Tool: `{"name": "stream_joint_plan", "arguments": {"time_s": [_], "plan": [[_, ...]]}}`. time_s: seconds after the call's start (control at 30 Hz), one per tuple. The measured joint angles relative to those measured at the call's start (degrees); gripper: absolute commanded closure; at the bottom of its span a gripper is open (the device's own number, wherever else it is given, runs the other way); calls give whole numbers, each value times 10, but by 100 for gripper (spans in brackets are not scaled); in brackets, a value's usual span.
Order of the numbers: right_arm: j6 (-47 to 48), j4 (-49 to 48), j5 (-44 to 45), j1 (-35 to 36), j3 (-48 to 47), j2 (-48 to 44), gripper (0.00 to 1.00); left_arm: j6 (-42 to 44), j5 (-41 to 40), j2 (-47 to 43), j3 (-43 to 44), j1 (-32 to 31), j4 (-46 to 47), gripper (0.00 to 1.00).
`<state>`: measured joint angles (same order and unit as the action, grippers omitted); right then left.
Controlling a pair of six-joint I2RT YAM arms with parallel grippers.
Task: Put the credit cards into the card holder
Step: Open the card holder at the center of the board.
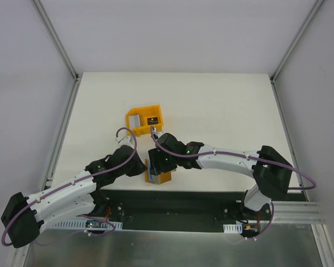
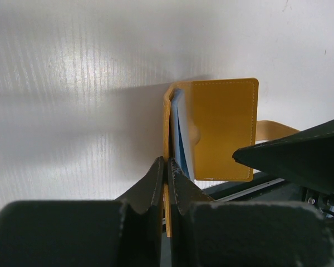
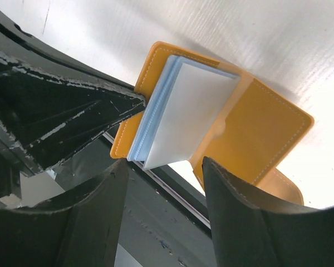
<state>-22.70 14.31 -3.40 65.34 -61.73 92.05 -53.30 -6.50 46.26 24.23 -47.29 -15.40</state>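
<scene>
The card holder (image 2: pixel 222 128) is found at the near edge of the table (image 1: pixel 222 111) — one cover is pinched by the fully closed left gripper (image 2: pixel 167 165). The right gripper (image 3: pixel 164 167) is held just over its pale pockets (image 3: pixel 189 111), jaws parted, nothing gripped. Credit cards (image 1: pixel 134 119) — one grey, one dark — are seen in the orange bin (image 1: pixel 162 118).

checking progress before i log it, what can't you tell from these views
Top view: card holder mostly under the right arm, pockets unseen.
Top view: items in the yellow bin too small to read.
Left wrist: left gripper hides the card holder's near edge.
Right wrist: pale sleeves hide whether any card is inside.
</scene>
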Motion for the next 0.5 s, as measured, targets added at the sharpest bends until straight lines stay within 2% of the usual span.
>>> {"name": "stream_joint_plan", "arguments": {"time_s": [0.5], "plan": [[-8,-15,-18,2,-2,43,41,0,0,-13,0,0,0,100]]}}
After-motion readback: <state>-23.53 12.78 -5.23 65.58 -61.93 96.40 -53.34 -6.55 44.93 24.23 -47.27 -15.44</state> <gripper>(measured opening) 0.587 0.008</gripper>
